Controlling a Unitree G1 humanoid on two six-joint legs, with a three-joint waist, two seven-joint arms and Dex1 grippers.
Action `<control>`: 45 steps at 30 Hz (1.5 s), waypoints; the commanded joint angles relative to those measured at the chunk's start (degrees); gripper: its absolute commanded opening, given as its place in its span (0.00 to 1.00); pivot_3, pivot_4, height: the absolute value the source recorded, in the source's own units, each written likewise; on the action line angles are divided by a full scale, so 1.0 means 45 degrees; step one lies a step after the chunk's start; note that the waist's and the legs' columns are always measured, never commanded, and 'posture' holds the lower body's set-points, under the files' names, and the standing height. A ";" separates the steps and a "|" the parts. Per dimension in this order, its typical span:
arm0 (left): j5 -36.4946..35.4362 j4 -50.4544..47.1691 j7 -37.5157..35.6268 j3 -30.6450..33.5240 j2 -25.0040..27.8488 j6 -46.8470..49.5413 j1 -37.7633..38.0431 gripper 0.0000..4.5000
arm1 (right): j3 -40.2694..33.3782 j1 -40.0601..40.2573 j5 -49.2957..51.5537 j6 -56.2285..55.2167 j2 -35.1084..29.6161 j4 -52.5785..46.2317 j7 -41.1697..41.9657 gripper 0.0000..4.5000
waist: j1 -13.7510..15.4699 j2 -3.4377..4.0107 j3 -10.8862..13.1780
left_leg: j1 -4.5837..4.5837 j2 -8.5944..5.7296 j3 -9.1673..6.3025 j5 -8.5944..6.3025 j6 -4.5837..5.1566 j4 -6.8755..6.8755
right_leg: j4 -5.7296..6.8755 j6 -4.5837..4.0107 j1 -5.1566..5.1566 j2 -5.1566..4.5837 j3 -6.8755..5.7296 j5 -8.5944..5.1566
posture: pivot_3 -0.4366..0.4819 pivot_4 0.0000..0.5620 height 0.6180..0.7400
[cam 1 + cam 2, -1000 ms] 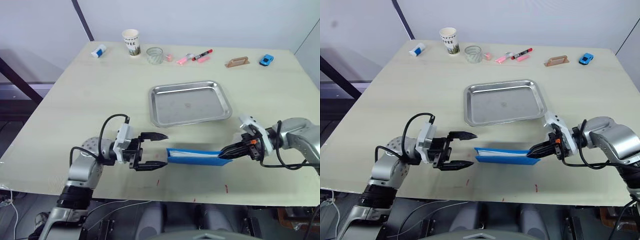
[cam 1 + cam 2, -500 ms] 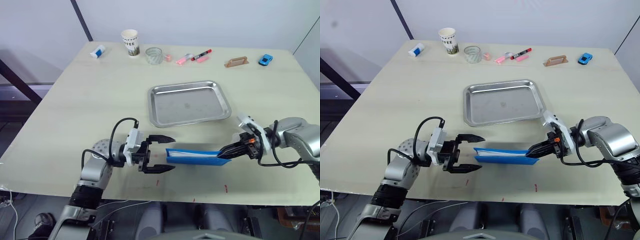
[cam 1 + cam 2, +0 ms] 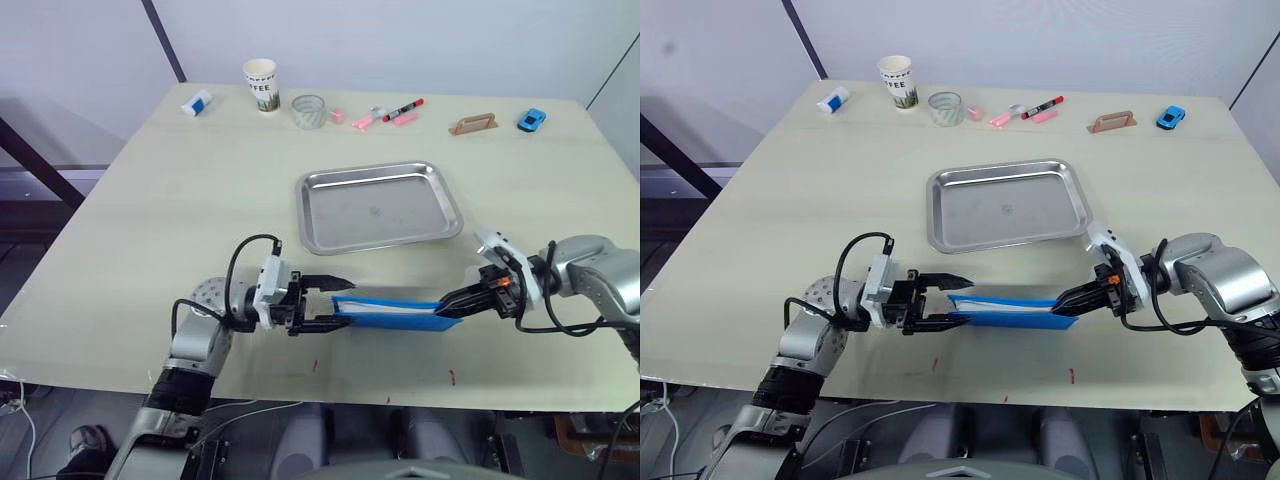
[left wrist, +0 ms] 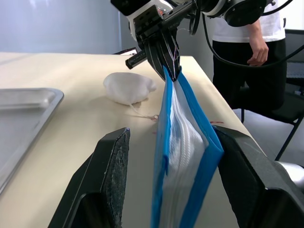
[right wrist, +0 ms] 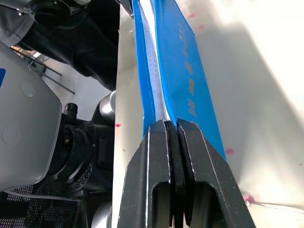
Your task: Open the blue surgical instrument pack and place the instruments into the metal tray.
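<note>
A robotics test room: a plain pale wooden table [image 3: 180, 190] set against bare grey-white walls, loose cables trailing on the floor, scattered props including a paper cup [image 3: 262, 84] and markers [image 3: 404, 108], a person [image 4: 247, 42] standing by.

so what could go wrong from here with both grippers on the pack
The right gripper pinches only one end of the blue pack, so a pull could slip it free. The left gripper straddles the whole gaping end, so it may clamp both covers shut. Opened off the metal tray, instruments could spill.
</note>
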 commanded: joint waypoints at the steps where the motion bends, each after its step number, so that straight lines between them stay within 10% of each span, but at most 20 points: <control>1: -0.0041 -0.0364 0.0060 -0.0152 -0.0057 0.0000 -0.0255 0.63 | -0.0111 0.0120 -0.0045 0.0042 0.0090 -0.0092 -0.0138 0.00 | -0.0001 0.0000 0.0000 | 0.0000 0.0000 0.0000 0.0000 0.0000 0.0000 | 0.0000 0.0000 0.0000 0.0000 0.0000 0.0000 | 0.48 0.27 1.00; 43: 0.0418 -0.0013 -0.0068 -0.0599 0.0362 -0.0322 -0.0413 0.63 | -0.0099 -0.0144 -0.0119 0.0068 0.0139 0.0194 0.0014 0.00 | -0.0004 0.0000 0.0000 | 0.0000 0.0001 -0.0001 0.0000 0.0000 -0.0001 | -0.0002 -0.0001 0.0000 0.0002 0.0000 0.0000 | 0.48 0.27 1.00; 45: 0.0400 -0.0001 -0.0051 -0.0584 0.0325 -0.0331 -0.0428 0.51 | -0.0094 -0.0154 -0.0119 0.0076 0.0130 0.0179 0.0028 0.00 | -0.0004 0.0000 0.0000 | 0.0000 0.0001 -0.0001 0.0000 0.0000 -0.0002 | -0.0002 0.0000 0.0000 0.0001 0.0000 0.0000 | 0.48 0.27 1.00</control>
